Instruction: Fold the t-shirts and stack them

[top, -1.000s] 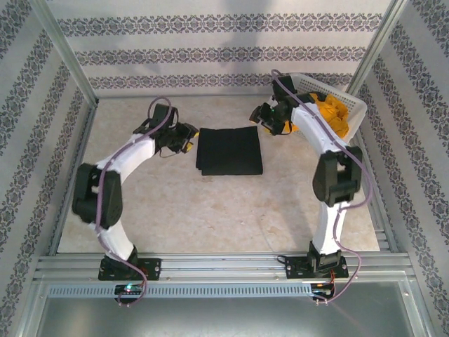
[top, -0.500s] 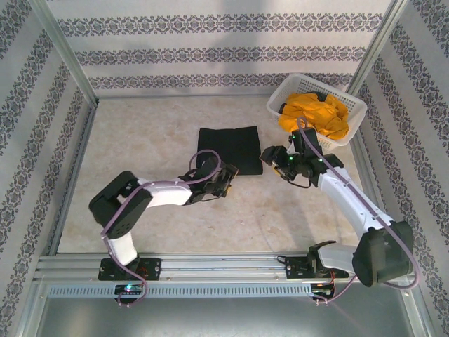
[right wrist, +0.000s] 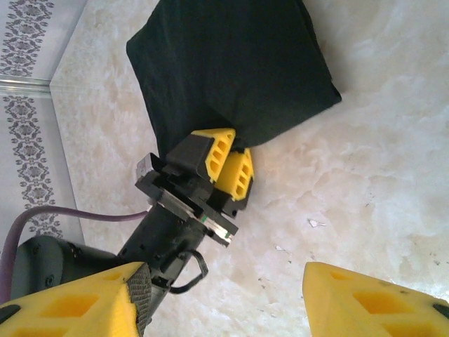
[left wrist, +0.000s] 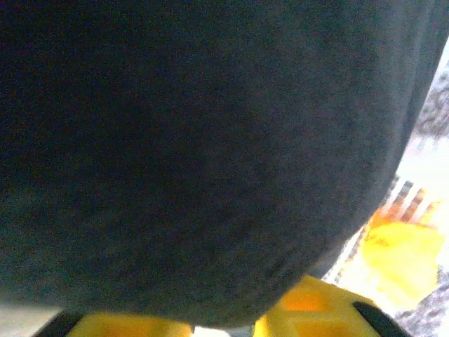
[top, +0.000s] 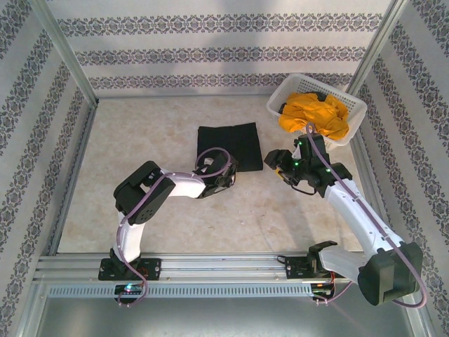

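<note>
No text, label, brand, number or sign can be read anywhere; the wallpaper (top: pixel 224 55) carries repeating ornamental bands, not lettering.

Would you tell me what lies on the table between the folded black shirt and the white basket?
Nothing: the top view shows bare table between the black shirt and the basket.
</note>
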Robot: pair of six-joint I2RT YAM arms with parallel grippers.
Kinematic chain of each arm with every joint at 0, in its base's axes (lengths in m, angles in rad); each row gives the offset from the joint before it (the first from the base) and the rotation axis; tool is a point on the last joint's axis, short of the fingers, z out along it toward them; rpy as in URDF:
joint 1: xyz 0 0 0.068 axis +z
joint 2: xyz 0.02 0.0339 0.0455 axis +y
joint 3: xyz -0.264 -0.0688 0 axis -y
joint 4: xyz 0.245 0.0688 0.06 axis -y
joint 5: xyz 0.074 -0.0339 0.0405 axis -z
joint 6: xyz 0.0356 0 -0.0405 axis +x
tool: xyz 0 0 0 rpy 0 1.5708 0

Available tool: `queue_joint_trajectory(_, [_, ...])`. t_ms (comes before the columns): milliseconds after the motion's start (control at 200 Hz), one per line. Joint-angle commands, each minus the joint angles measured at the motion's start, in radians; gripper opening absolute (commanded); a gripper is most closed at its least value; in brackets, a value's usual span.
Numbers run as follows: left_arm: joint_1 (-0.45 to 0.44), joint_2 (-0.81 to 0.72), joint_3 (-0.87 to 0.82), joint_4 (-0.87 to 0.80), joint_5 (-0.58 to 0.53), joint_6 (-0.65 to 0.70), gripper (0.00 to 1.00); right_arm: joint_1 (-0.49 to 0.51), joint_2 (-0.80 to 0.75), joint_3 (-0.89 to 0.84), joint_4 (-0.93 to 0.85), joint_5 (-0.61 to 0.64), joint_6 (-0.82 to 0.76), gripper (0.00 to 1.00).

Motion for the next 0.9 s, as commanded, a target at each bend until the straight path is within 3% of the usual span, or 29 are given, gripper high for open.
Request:
queue_joint_trajectory(0, [0.069,0.024,0.006,0.010,-0.060,-0.036,0.03,-0.006,-0.020,-0.001,-0.032,0.004,0.007,0.60])
queue_joint_trajectory(225, [0.257,-0.059,-0.107,0.062,0.028,0.072,0.00,-0.005,-0.029,0.016,-0.040,0.016,0.009,0.59])
queue_joint_trajectory(310, [0.380,-0.086,-0.149,0.099,0.124,0.175,0.00,-0.001,-0.026,0.016,-0.032,0.016,0.014,0.59])
queue_joint_trajectory(390, [0.525,-0.091,-0.143,0.103,0.300,0.330,0.00,0.009,-0.020,0.015,-0.019,0.020,0.016,0.58])
queue_joint_trajectory(545, [0.791,-0.072,-0.065,-0.052,0.606,0.616,0.00,0.047,0.004,0.013,0.008,0.036,0.019,0.58])
queue_joint_trajectory(644, [0.919,-0.023,0.077,-0.287,0.745,0.890,0.00,0.074,0.024,0.012,0.045,0.042,0.029,0.58])
queue_joint_trajectory(729, [1.003,0.028,0.180,-0.460,0.790,1.044,0.00,0.092,0.049,0.019,0.066,0.045,0.033,0.58])
queue_joint_trajectory(894, [1.098,0.104,0.289,-0.514,0.825,1.096,0.00,0.117,0.100,0.048,0.088,0.051,0.032,0.58])
